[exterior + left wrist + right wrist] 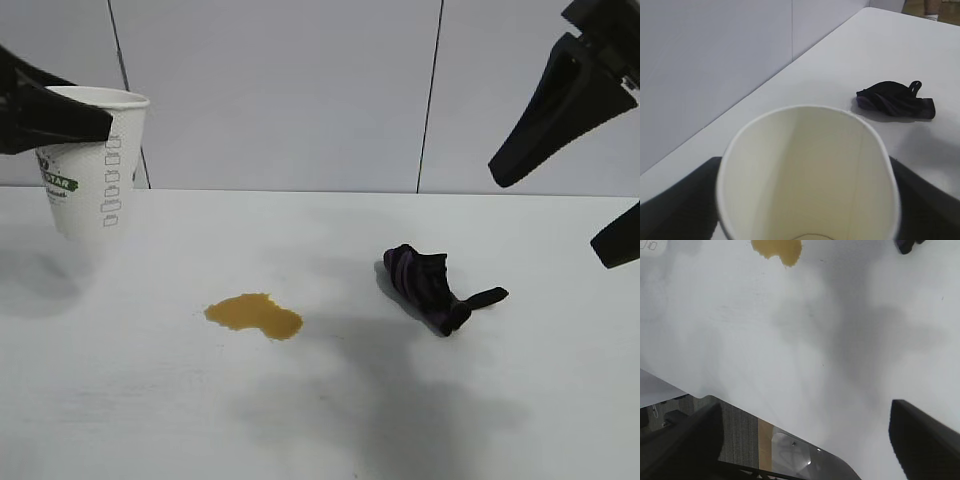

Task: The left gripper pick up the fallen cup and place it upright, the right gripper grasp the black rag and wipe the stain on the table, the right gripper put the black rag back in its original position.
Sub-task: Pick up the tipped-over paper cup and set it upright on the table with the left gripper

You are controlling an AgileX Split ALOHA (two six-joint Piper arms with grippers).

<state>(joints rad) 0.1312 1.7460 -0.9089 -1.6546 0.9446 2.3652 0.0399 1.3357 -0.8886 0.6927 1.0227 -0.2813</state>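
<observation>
Only in the left wrist view do we look straight down into the cup (807, 175), its pale inside and round rim sitting between the two dark fingers (677, 202) of the left gripper (807, 200), which pinch its wall from both sides. From the exterior view we see what that view hides: the cup (92, 165) is upright at the far left of the table (330, 420), with its printed boxes facing us and a finger crossing its rim. The stain (254, 315) lies between the two grippers, and the black rag (432, 285) lies below the right gripper (585, 190), which hangs tilted downward above the table with fingers spread apart and holding nothing. In the right wrist view we see the table's near edge and floor beyond it.
</observation>
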